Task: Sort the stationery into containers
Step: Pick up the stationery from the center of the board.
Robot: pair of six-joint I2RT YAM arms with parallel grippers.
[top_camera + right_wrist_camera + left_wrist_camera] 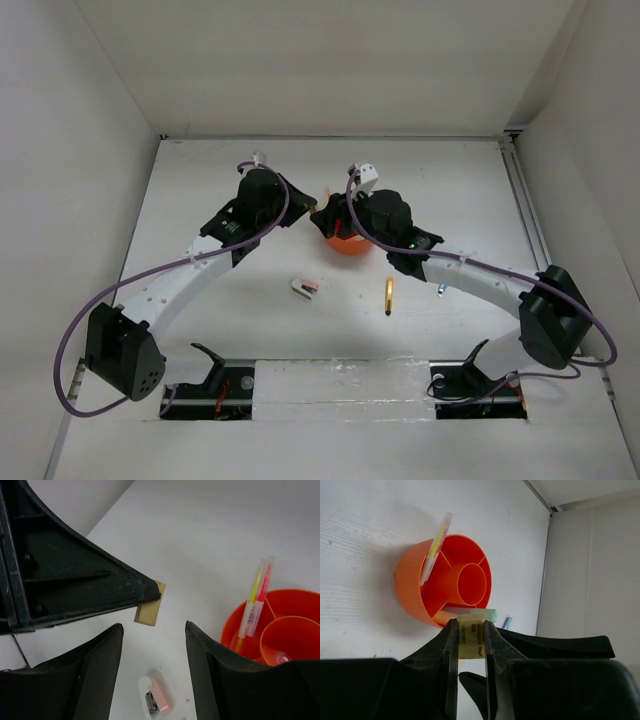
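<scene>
We saw bright, even, diffuse light on the white table (300, 320), shadows soft and faint. Up close the left gripper (470, 635) looked dark and blurred; the orange organiser (412, 587) behind it was sharp.

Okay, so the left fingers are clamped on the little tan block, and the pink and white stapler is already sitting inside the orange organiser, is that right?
Not quite. The left fingers are clamped on the tan block, but the stapler is not in the orange organiser. It lies on the table outside it, as the right wrist view shows.
</scene>
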